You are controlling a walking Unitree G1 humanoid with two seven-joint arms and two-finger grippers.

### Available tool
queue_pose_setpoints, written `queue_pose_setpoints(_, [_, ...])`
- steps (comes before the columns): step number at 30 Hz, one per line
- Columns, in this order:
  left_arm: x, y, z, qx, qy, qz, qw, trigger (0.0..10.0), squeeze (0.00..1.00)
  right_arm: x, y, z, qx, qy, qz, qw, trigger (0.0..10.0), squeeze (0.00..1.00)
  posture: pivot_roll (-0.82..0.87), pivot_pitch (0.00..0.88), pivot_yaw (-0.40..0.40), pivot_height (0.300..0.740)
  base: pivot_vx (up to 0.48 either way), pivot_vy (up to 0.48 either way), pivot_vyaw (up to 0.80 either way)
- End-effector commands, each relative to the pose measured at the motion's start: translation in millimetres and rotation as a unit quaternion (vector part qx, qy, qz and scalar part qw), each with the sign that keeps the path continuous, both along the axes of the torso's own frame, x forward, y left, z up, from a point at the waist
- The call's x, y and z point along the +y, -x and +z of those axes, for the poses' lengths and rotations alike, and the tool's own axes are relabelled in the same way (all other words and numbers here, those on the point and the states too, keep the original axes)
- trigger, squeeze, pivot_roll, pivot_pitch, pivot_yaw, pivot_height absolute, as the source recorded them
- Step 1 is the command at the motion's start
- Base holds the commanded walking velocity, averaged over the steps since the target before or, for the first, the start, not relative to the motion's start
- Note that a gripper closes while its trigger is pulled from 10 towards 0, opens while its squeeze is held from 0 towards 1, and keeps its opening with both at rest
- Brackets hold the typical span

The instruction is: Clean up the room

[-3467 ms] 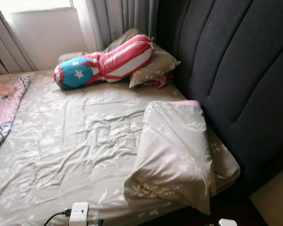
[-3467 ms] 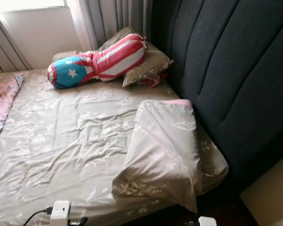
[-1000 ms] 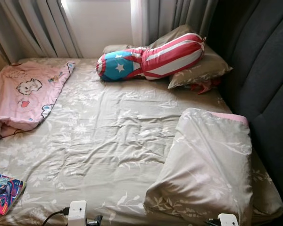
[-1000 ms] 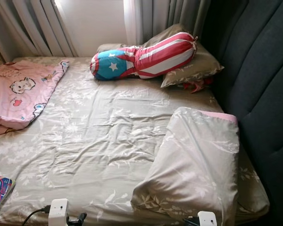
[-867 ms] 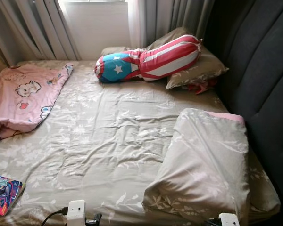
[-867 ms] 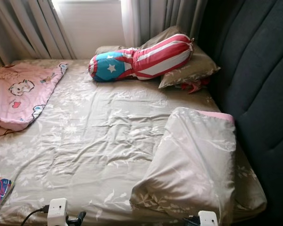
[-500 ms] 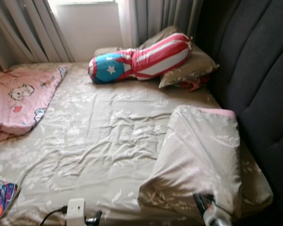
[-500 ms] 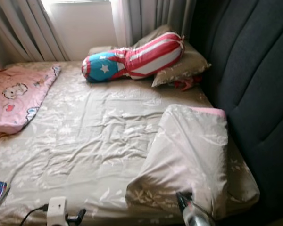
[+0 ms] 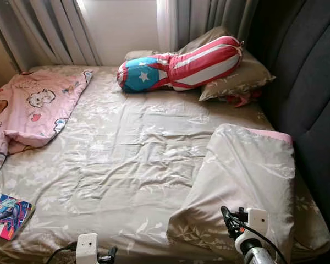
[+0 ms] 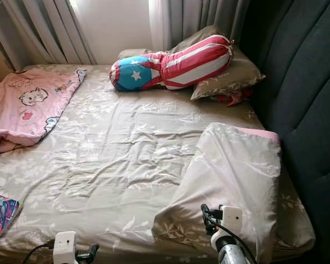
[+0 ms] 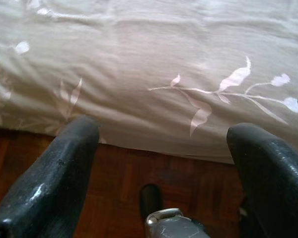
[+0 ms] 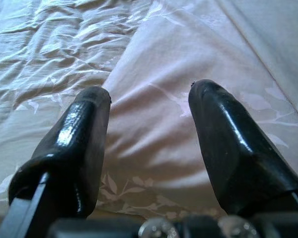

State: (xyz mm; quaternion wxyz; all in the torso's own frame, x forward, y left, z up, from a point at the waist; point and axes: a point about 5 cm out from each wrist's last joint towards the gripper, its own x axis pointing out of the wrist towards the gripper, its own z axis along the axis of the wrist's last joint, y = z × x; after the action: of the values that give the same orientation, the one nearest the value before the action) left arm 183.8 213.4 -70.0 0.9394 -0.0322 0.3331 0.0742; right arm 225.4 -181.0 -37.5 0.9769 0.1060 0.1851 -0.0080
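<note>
A grey floral pillow (image 9: 247, 181) with a pink edge lies askew at the front right of the bed (image 9: 126, 154). My right gripper (image 12: 148, 91) hovers open just above its near corner, also seen at the right gripper (image 9: 226, 215) low in the head view. My left gripper (image 11: 164, 130) is open and low at the bed's front edge, over wooden floor (image 11: 119, 178). A red, white and blue bolster (image 9: 179, 65) rests on a second pillow (image 9: 239, 82) at the back. A pink cartoon blanket (image 9: 33, 107) lies crumpled on the left. A colourful book (image 9: 8, 215) sits at the front left corner.
A dark padded headboard (image 9: 311, 82) runs along the right side. Grey curtains (image 9: 49, 27) and a bright window stand behind the bed. Something small and red (image 9: 239, 99) pokes out under the back pillow. The wrinkled sheet lies open in the middle.
The camera has swung left, bringing the book and more blanket into view. My right gripper has risen further into view over the front pillow's near corner.
</note>
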Motion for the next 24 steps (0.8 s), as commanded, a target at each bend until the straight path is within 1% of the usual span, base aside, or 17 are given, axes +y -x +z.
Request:
queue_pose_setpoints(1, [2.6, 4.7, -2.2, 0.007, 0.001, 0.022, 1.000, 10.0, 0.00, -3.8, -0.9, 0.1, 0.005, -0.003, -0.022, 1.000, 10.0, 0.00, -0.11, 0.000, -0.012, 0.738, 0.000, 0.000, 0.00])
queue_pose_setpoints(4, [2.6, 3.8, -1.8, 0.006, -0.001, 0.020, 1.000, 10.0, 0.00, -5.2, -2.2, -0.3, 0.012, -0.001, -0.026, 1.000, 10.0, 0.00, -0.12, 0.000, -0.010, 0.738, 0.000, -0.208, 0.00])
queue_pose_setpoints(7, [2.2, 2.7, -1.4, 0.008, -0.004, 0.010, 1.000, 10.0, 0.00, -4.2, -2.2, -1.0, 0.017, -0.001, -0.020, 1.000, 10.0, 0.00, -0.12, 0.000, -0.011, 0.738, 0.000, -0.410, 0.00])
queue_pose_setpoints(14, [2.4, 3.2, -1.7, 0.009, -0.005, 0.008, 1.000, 10.0, 0.00, -5.8, 3.5, -5.1, 0.029, 0.004, -0.031, 0.999, 10.0, 0.00, -0.12, 0.000, -0.008, 0.738, 0.000, -0.417, 0.00])
queue_pose_setpoints(20, [3.0, 3.4, -1.8, 0.011, -0.006, 0.011, 1.000, 10.0, 0.00, -11.6, 7.3, -8.0, 0.040, 0.002, -0.046, 0.998, 10.0, 0.00, -0.12, 0.000, -0.009, 0.738, 0.000, -0.416, 0.00])
queue_pose_setpoints(24, [2.8, 2.9, -1.6, 0.011, -0.008, 0.007, 1.000, 10.0, 0.00, -13.1, 8.3, -9.8, 0.052, 0.007, -0.044, 0.998, 10.0, 0.00, -0.12, 0.000, -0.013, 0.738, 0.000, -0.412, 0.00])
